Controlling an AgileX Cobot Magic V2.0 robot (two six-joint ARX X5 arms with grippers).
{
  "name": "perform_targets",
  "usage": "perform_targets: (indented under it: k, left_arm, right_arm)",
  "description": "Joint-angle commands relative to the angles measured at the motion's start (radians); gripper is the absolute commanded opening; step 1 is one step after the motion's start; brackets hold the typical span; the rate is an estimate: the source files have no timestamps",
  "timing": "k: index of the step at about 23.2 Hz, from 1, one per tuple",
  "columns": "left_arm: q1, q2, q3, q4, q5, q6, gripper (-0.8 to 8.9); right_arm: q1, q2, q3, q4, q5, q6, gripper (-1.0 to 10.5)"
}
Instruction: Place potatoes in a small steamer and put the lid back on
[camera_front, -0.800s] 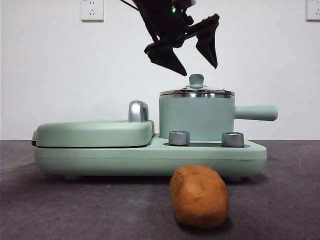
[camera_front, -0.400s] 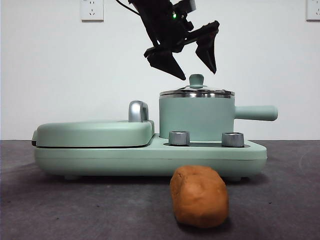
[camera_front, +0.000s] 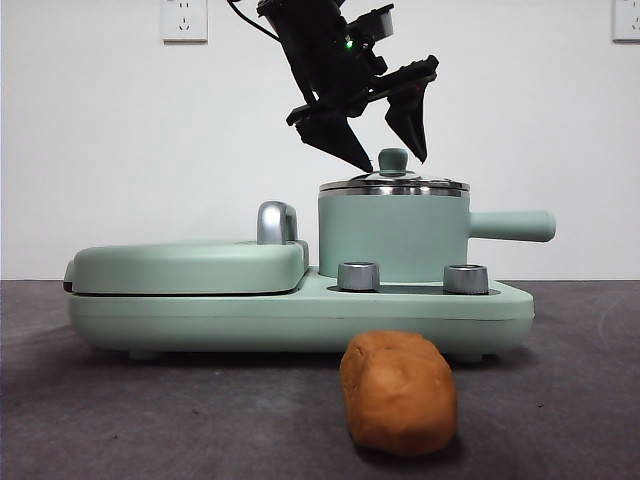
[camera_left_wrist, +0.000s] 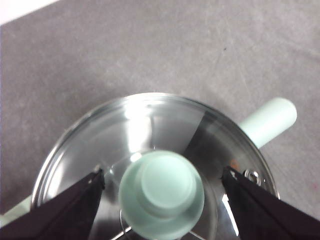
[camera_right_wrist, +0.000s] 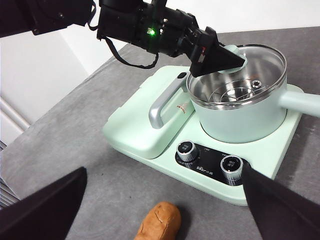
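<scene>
Potato (camera_front: 398, 393) lies on the tabletop (camera_front: 560, 400), near side, in front of the cooker base (camera_front: 300, 312) and well apart from the pot. Not yet moved into anything.

Small steamer (camera_front: 393, 235) sits on the right half of the base, straight handle pointing right. Lid (camera_front: 393, 184) on the pot, glass showing a steel rack inside.

Left end effector (camera_front: 385, 135) hangs over the lid with its jaws spread, one on either side of the green knob (camera_left_wrist: 161, 192), tips at about knob height, not touching it. Nothing gripped.

Right end effector (camera_right_wrist: 160, 210) waits high on the near side, jaws wide apart and empty.

Progress, as I judge it: nothing finished. The lid has to come off first, then the potato goes in, then the lid goes back. The first step is just about to start.

Surface: dark grey, matte, faintly scuffed. Flat griddle cover (camera_front: 190, 265) with chrome handle (camera_front: 277, 222) on the left of the base; two steel dials (camera_front: 358, 276) at the front. Room: plain white wall behind, a socket (camera_front: 184, 19) high on the left.
</scene>
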Motion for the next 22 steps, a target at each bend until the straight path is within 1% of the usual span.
perform_targets:
  k: [1,3,6,8,11,13,16,18,20,22]
  left_arm:
    - [-0.007,0.030,0.031,0.008,-0.001,0.003,2.85]
    - [-0.007,0.030,0.031,0.005,-0.001,0.003,1.83]
    - [-0.007,0.030,0.031,0.000,-0.001,0.003,1.79]
    - [-0.007,0.030,0.031,-0.002,-0.001,0.003,1.75]
    - [-0.007,0.030,0.031,-0.009,-0.001,0.003,0.64]
    - [-0.007,0.030,0.031,-0.002,-0.001,0.003,0.15]
    - [-0.007,0.027,0.037,-0.002,-0.001,0.003,0.15]
    - [-0.007,0.019,0.064,-0.045,-0.001,0.003,0.15]
    - [-0.007,0.004,0.087,-0.077,-0.001,0.003,0.15]
    - [-0.006,-0.029,0.087,-0.077,-0.001,0.004,0.15]
  right_arm:
    - [0.003,0.003,0.015,0.006,0.001,-0.004,4.9]
    - [0.003,0.003,0.015,0.006,0.002,-0.004,4.9]
    - [0.003,0.003,0.015,0.006,0.003,-0.004,4.9]
    - [0.003,0.003,0.015,0.006,0.020,-0.004,4.9]
    - [0.003,0.003,0.015,0.006,0.021,-0.004,4.9]
    - [0.003,0.003,0.015,0.006,0.020,-0.004,4.9]
    - [0.003,0.003,0.015,0.006,0.023,-0.004,4.9]
    - [0.003,0.003,0.015,-0.004,0.066,-0.004,4.9]
    - [0.004,0.007,0.016,-0.021,0.074,-0.003,4.9]
    - [0.006,0.025,0.024,-0.049,0.082,0.005,4.9]
